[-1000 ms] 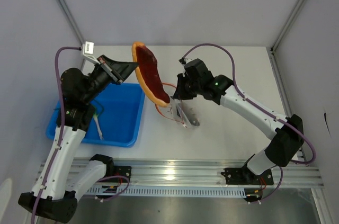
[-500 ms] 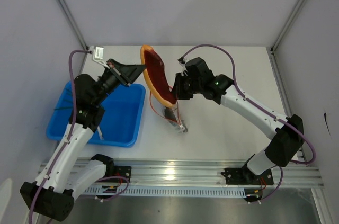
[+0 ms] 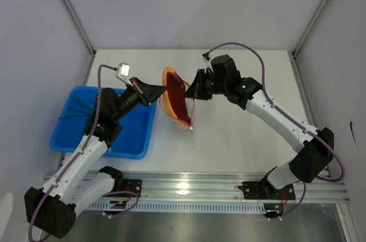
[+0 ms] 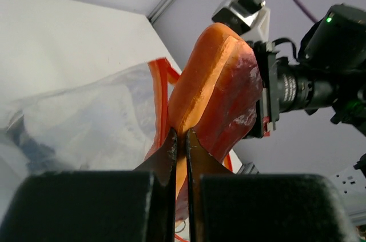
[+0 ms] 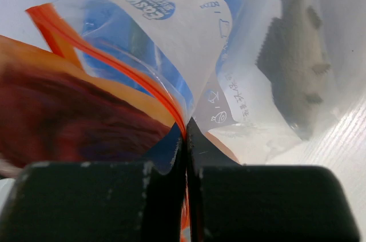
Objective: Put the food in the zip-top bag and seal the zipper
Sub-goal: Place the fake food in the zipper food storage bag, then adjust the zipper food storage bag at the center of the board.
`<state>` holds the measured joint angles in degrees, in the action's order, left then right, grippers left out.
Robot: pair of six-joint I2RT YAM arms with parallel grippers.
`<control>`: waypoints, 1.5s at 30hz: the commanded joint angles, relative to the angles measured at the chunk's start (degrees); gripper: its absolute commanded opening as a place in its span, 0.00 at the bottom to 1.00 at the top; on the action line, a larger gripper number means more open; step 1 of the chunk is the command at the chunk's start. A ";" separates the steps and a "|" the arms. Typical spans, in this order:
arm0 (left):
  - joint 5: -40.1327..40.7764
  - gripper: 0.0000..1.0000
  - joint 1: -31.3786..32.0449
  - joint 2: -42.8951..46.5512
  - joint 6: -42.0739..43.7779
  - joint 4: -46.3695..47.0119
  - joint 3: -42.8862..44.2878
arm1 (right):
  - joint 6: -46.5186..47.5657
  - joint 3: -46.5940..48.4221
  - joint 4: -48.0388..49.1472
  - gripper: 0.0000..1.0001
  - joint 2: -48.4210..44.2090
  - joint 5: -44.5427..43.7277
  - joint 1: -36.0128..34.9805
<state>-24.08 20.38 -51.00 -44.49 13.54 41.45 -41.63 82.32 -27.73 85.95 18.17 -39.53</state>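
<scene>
**Dark-red slab pinched at the mouth of the clear bag**

Aluminium rail [image 3: 189, 187] at the near edge carries both arm bases. Just beyond it on the left, the blue tray [image 3: 134, 139] sits on the white table [image 3: 240, 139]. Thin green stalks [image 3: 73, 109] lie in its far-left part, right beside where the left arm passes over the tray.

Further in, near the middle of the table, the two arms meet. The left gripper [image 4: 180, 139] has its fingers pressed together on the orange-tan rim of the meat slab [image 3: 178, 104]. The slab is held on edge and tilted, its upper end toward the far wall and its lower end toward the rail.

Just beside it on the right, the right gripper [image 5: 185, 133] is closed tight on the bag [image 5: 189, 42], nipping the film right at the zipper [image 5: 114, 64]. The zipper's red-orange strip runs up and away to the left across the slab. The bag hangs loose between the arms, its printed film spreading past the right fingers. The tray's blue shows through the film.

From the left wrist, the strip curves close beside the slab's rim and the crumpled film lies to its left. Whether the slab's lower end is already inside the mouth cannot be told. The mouth is not sealed.
</scene>
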 commanded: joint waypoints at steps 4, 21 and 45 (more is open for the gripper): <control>-1.49 0.01 3.35 -3.22 4.85 -2.90 2.58 | -1.00 0.82 2.94 0.00 -2.10 2.13 0.42; 0.42 0.55 6.34 -6.75 5.64 -10.19 4.07 | -0.12 -1.64 2.33 0.00 -3.95 2.66 1.74; 9.56 0.65 8.79 -0.76 7.32 -30.66 6.54 | 1.29 -3.31 2.24 0.00 -6.06 3.97 2.70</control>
<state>-14.13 27.77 -50.04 -36.12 -13.96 46.33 -40.93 78.43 -28.40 82.98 20.53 -37.04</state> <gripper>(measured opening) 0.659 0.003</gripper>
